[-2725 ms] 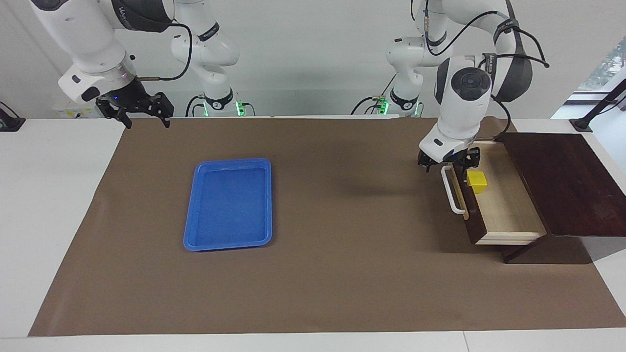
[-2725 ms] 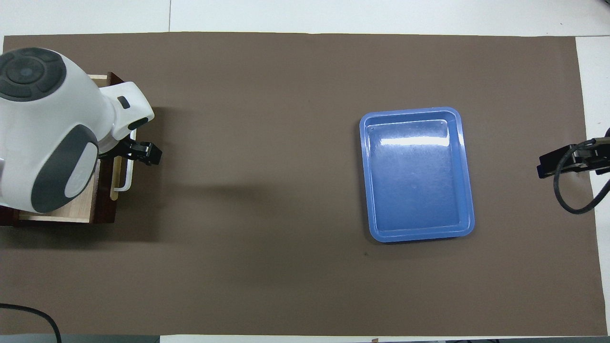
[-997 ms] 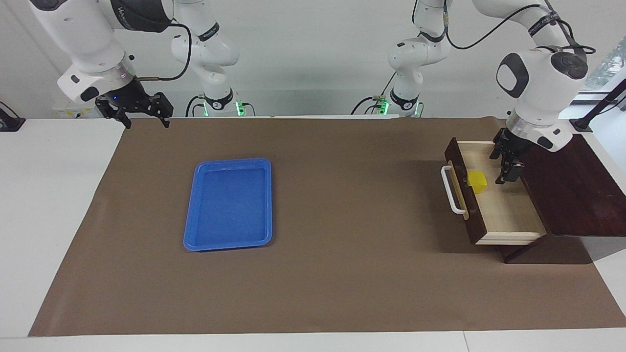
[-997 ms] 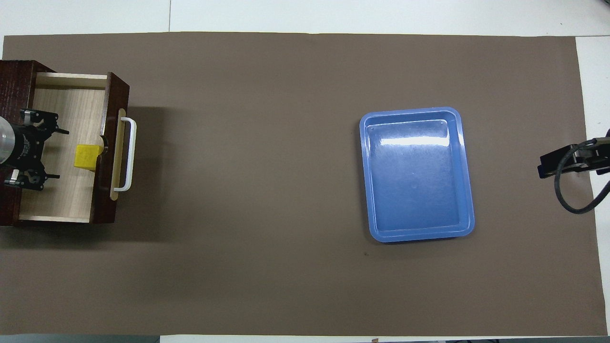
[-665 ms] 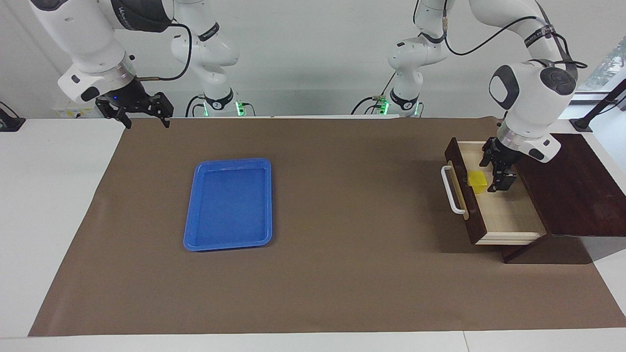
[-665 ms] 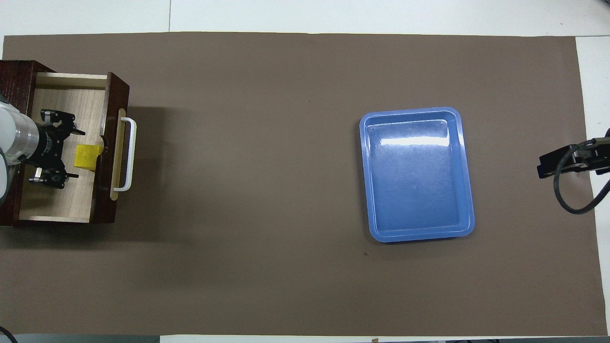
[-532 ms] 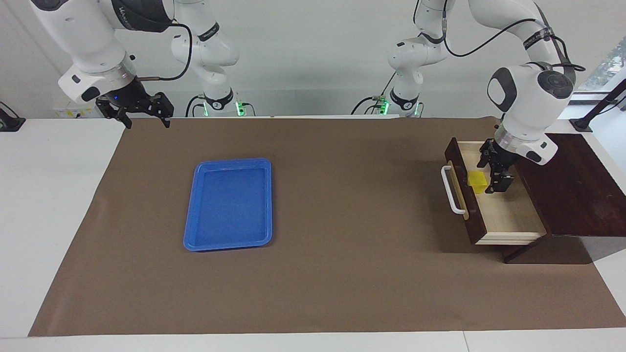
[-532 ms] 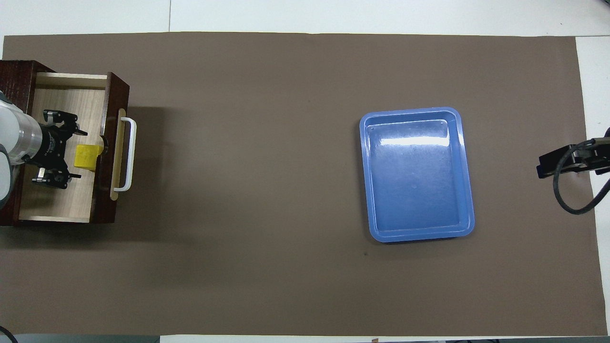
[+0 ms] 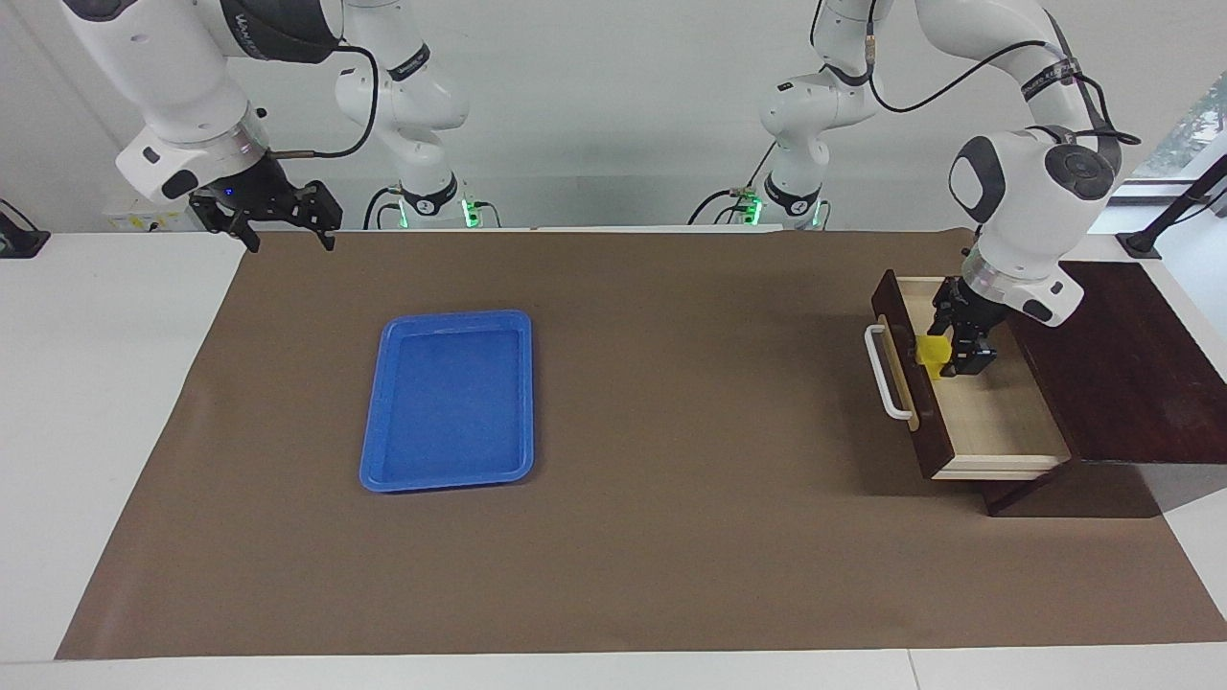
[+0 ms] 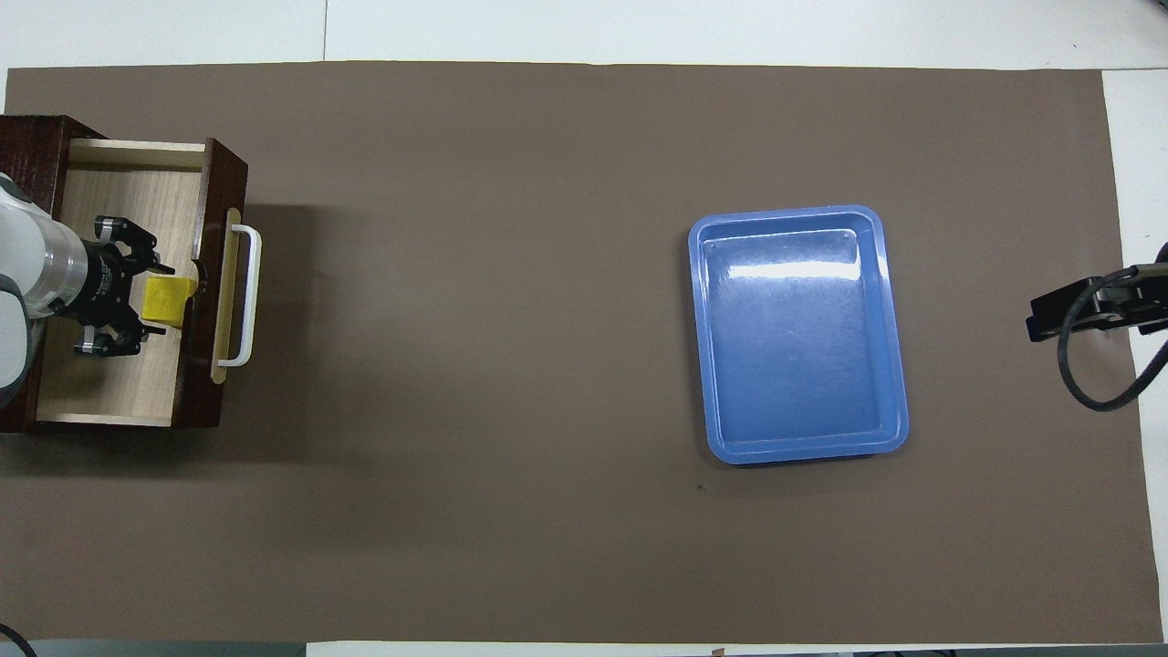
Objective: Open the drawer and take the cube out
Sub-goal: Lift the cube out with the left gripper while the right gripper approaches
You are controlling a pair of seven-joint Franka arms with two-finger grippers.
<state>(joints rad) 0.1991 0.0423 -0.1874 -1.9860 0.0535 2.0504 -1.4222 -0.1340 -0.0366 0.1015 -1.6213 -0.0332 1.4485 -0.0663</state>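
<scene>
Toward the left arm's end of the table, the wide shallow drawer with its dark brown wooden front and white bar handle (image 9: 963,407) is standing pulled out of its dark wooden cabinet (image 9: 1102,355), so the opening step looks done and the pick is in hand. Well apart from it, a blue plastic tray (image 9: 449,398) is lying on the brown mat. Over the middle of the mat's edge at the other end, the right gripper (image 9: 271,225) is waiting with its jaws apart. Inside the drawer, the left gripper (image 10: 155,299) is reaching down, its jaws closing around the small bright yellow cube (image 10: 166,300), which is sitting just inside the drawer front. The fingers are not yet gripping it. Next, I judge, comes a firm squeeze and a straight lift clear of the drawer's walls.
</scene>
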